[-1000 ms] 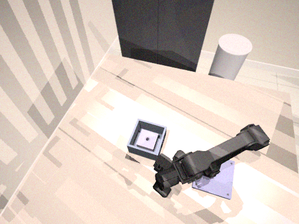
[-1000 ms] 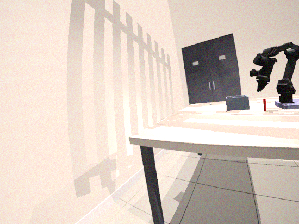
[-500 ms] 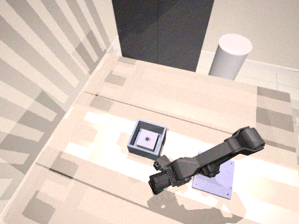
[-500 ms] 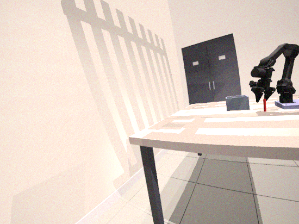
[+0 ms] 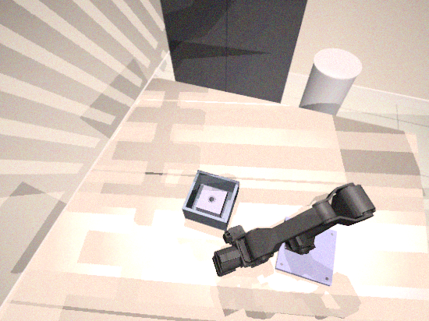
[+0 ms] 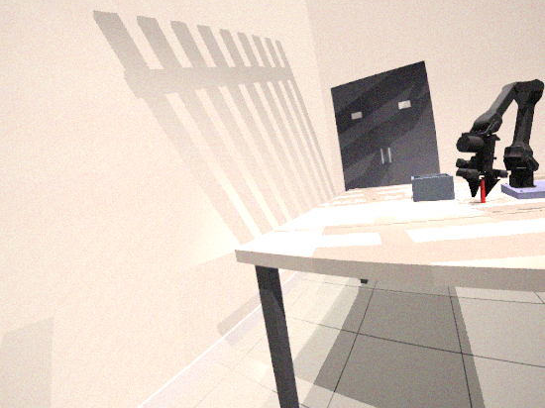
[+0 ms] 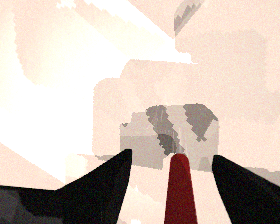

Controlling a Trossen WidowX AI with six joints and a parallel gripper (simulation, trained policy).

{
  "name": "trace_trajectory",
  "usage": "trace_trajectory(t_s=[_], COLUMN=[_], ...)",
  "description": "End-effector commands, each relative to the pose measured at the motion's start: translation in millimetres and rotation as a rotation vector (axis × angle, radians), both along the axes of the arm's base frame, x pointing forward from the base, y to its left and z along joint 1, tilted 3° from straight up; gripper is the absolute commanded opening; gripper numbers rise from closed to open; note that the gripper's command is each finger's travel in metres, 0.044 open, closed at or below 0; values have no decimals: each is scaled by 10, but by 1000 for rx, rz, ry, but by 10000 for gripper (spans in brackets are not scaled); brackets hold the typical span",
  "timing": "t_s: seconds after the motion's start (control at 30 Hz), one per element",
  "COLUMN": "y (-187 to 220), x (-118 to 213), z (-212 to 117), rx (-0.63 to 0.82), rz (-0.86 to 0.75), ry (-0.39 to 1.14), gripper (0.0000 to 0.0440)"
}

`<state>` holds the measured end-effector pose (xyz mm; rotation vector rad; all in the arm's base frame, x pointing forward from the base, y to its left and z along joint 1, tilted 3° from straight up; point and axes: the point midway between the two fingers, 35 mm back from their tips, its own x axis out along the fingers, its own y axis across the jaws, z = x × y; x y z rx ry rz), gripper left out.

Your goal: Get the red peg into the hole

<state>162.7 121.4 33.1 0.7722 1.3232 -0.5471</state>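
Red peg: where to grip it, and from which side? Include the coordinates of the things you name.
Upper shaft of the red peg (image 6: 483, 191) (image 7: 180, 192), from above, fingers on opposite sides. It stands upright, slim and straight, so a top-down pinch should leave its lower end free for the hole. The gripper (image 6: 485, 195) (image 7: 171, 158) already straddles it, gaps both sides.

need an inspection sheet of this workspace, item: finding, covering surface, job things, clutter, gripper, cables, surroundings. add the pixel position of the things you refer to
surface: pale table (image 5: 129, 247) (image 6: 396, 264) with bands of light and shadow
job's things: red peg (image 6: 483, 191) (image 7: 180, 192) upright on the table; open box (image 5: 231, 214) (image 6: 433, 188) beside the arm, plate (image 5: 208, 207) at its bottom, hole (image 5: 211, 199) unfilled
clutter: nothing seen
gripper: gripper (image 6: 483, 195) (image 7: 171, 158) part open, fingers either side of the peg, gaps showing, not gripping
cables: nothing seen
surroundings: dark cabinet (image 5: 199, 29) (image 6: 386, 131), pale cylinder (image 5: 337, 64), walls, tiled floor
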Motion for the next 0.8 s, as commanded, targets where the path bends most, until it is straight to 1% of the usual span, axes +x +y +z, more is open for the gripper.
trace_trajectory(t_s=[0.0, 0.2, 0.23, 0.43, 0.77], y=[8, 12, 10, -31, -177], x=[-25, -24, -21, 134, 392], z=[-32, -31, -31, 162, 583], rx=[24, 51, 54, 32, -22], rz=[-25, -40, -43, -16, 15], ry=[34, 72, 78, 1, -105], gripper=[155, 0, 0, 0, 0])
